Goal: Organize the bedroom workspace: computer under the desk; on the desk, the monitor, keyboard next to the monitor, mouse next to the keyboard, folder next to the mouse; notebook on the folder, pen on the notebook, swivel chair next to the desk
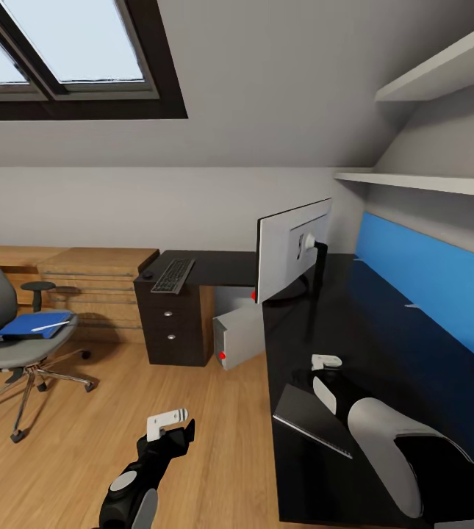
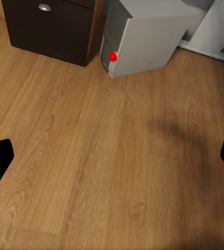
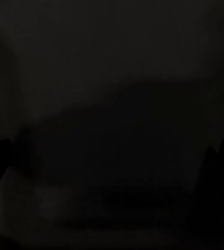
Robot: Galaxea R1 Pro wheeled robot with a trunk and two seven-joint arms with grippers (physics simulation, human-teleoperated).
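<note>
- Monitor (image 1: pixel 293 252) and keyboard (image 1: pixel 173 275) on desk (image 1: pixel 383 330); computer (image 1: pixel 238 335) on floor beneath.
- Folder (image 1: pixel 31 326) with pen (image 1: pixel 51 322) on chair (image 1: pixel 18 351) seat — well apart from desk.
- Left hand (image 1: pixel 169 420) open over floor; right hand (image 1: pixel 326 361) above desk, state unclear.
- No legible writing.

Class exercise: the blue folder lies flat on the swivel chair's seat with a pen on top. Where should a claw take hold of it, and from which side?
Probably the folder's front edge, the part nearest the seat's front rim, approached from the open front of the swivel chair. It lies flat, so only a thin edge offers a pinch; the backrest and armrest block other sides. The pen rests loose on top, so lift level or remove it first.
</note>
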